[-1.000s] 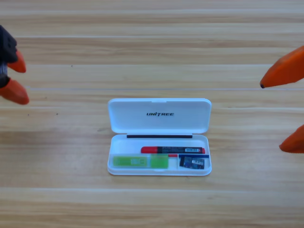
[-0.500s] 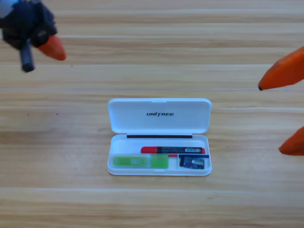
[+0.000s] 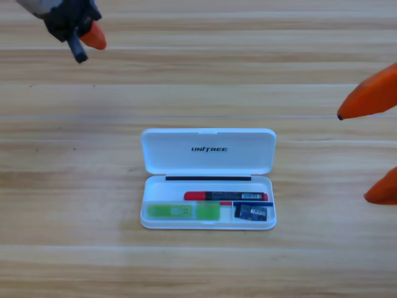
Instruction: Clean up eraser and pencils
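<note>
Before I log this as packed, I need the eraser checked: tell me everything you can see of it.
The eraser is a small, dark blue-black rectangular block with a faint light label on its top face. It lies flat, long side running left to right, in the lower right corner of the open white case. The red-capped pencil lies just above it and the green pencil to its left. No hand touches it.

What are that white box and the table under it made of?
The white case looks like smooth moulded plastic: an even, faintly glossy white with rounded corners and printed lettering on its open lid. The table looks like wood or wood-look laminate: pale planks with long grain lines; which one is unclear.
</note>
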Motion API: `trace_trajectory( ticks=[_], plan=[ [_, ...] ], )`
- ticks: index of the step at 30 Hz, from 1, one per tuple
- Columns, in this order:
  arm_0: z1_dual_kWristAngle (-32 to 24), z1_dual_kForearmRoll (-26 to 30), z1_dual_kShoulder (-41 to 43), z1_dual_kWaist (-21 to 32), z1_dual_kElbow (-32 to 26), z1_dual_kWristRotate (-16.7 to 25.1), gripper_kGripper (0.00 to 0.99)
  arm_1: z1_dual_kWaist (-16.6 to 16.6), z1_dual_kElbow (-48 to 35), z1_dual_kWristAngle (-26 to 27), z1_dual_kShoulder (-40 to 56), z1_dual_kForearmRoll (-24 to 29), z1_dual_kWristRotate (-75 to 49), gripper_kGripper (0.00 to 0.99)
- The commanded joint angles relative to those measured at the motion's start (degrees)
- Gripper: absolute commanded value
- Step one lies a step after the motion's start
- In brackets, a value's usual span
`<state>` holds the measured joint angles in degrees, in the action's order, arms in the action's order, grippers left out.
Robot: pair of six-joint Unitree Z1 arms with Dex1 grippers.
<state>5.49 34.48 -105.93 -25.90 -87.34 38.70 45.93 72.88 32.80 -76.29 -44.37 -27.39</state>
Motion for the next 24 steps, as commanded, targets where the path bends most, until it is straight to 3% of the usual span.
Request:
trace_trajectory(
  ticks=[1,24],
  plan=[
    [-0.7,-3.2,-6.2,1.3,3.5,-1.5,0.000,-1.0,-2.0,0.9,-2.0,1.0,0.2,0.900],
    [-8.1,-5.2,-13.4,-4.0,3.7,-3.4,0.000,-0.7,-1.9,1.0,-3.0,1.0,0.2,0.900]
  ],
)
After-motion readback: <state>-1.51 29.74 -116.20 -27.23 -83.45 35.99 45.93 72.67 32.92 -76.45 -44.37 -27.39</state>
